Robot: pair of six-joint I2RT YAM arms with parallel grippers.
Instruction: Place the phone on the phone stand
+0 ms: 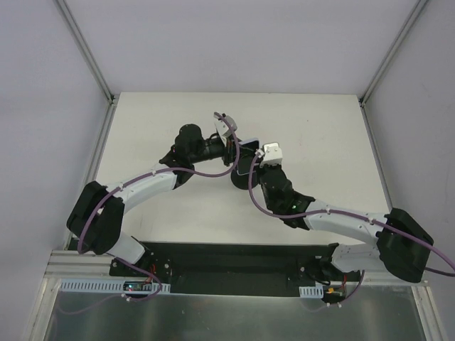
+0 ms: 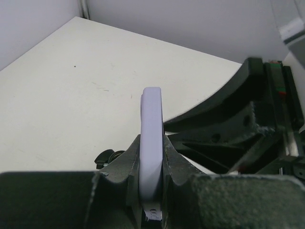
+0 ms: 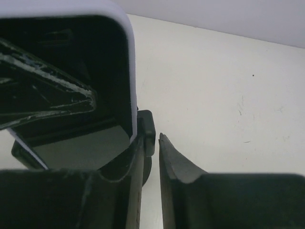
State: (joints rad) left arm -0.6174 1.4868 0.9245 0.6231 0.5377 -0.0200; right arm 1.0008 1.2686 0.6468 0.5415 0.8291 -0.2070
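my left gripper [image 2: 151, 148] is clamped on the phone [image 2: 151, 109], edge-on at frame centre. right gripper [image 3: 151, 143] sits by the phone stand [image 1: 243, 182], fingers nearly together; can't tell if gripping.

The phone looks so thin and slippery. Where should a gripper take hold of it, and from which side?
Grip the phone across its flat faces near one end, coming in edge-on, as the left gripper does. The slim body fits between the fingers, the broad faces give flat contact, and the far end is free for the phone stand.
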